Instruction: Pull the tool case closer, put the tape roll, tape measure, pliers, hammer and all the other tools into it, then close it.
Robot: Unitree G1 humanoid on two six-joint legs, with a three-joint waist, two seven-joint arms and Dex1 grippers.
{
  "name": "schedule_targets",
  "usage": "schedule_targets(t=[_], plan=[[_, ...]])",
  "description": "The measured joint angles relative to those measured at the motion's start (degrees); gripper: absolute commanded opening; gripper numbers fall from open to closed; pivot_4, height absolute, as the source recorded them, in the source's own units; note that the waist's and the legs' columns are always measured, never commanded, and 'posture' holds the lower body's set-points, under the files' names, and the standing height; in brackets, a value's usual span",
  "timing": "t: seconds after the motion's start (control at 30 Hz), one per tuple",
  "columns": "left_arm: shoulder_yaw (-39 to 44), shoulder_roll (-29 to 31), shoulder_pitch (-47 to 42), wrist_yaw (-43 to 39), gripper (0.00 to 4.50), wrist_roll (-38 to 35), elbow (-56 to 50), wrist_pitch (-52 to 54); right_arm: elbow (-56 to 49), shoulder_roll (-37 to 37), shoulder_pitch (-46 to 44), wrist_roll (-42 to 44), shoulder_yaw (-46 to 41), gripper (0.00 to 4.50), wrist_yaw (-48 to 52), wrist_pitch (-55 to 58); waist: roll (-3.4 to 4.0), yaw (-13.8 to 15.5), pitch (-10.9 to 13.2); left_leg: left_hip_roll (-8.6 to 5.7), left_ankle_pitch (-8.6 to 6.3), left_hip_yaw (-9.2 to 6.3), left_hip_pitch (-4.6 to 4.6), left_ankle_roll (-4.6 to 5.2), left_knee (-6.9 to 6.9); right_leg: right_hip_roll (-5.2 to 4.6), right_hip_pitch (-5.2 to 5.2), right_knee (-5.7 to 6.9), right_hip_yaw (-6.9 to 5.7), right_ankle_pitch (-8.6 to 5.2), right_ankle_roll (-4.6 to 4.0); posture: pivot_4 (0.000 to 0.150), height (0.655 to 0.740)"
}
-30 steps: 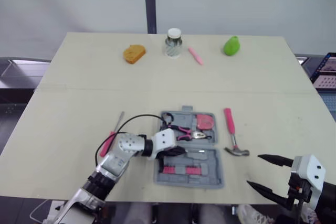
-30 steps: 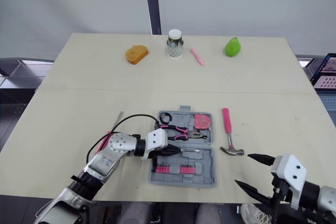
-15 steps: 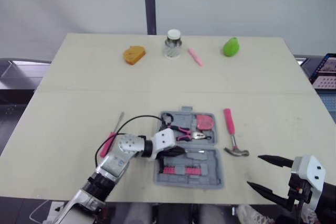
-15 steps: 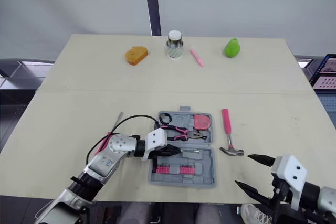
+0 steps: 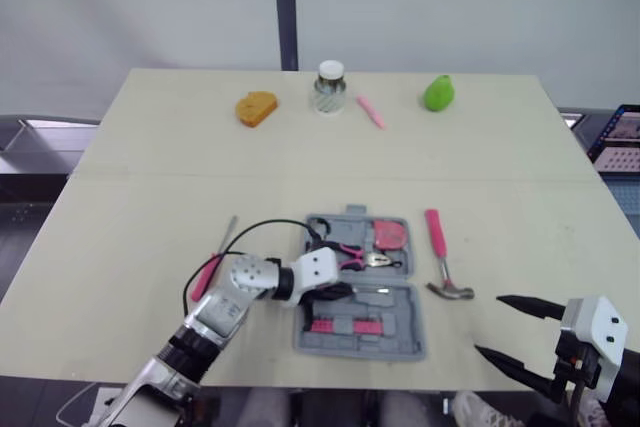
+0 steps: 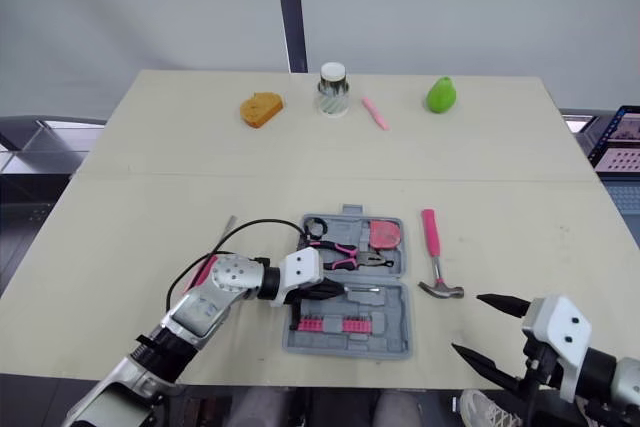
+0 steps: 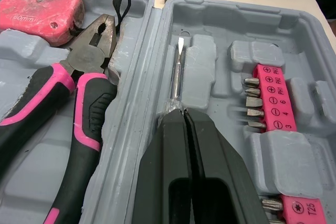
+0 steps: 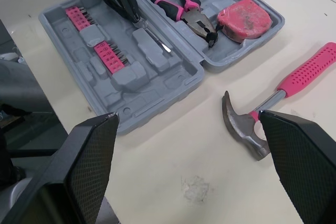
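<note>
Left claw point(image 7: 185, 115) pinched slim steel flat-blade screwdriver point(image 7: 178, 69) by handle end; shaft lay ahead of fingertips in grey plastic tool case point(image 7: 294, 30) slot. Probably light, stiff, slippery: grip handle. Right claw point(image 5: 489, 325) spread.

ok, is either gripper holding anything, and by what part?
Left gripper shut on the screwdriver at its handle end, shaft over the case. Right gripper open, empty.

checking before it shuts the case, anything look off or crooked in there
The pliers lie slanted across the moulded recesses of the tool case, apparently not seated in a slot. The tape measure looks scuffed and grimy. Nothing looks spilled.
</note>
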Motion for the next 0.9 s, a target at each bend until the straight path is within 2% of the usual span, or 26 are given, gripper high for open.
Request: schedule_targets(t=[0.73, 0.9], plan=[[-2.15, -0.44, -2.23, 0.47, 0.10, 0.76, 1.95, 0.97, -0.03, 0.00, -0.83, 0.37, 0.00, 4.50, 0.00, 0.92, 0.20, 0.11, -0.48, 0.02, -0.10, -0.04, 0.11, 0.04, 0.00, -0.07, 0.23, -0.23, 0.06, 0.00, -0.01, 0.150, 0.6950], [1.26, -1.01, 0.29, 0.44, 0.10, -2.07, 0.05, 3.08, -0.01, -0.01, -1.60, 0.31, 0.01, 4.50, 0.00, 0.95, 0.21, -0.05, -0.48, 0.11, -0.14, -0.08, 0.08, 0.01, -0.01, -0.06, 0.31, -0.46, 0.13, -0.01, -0.01, 0.150, 0.6950]])
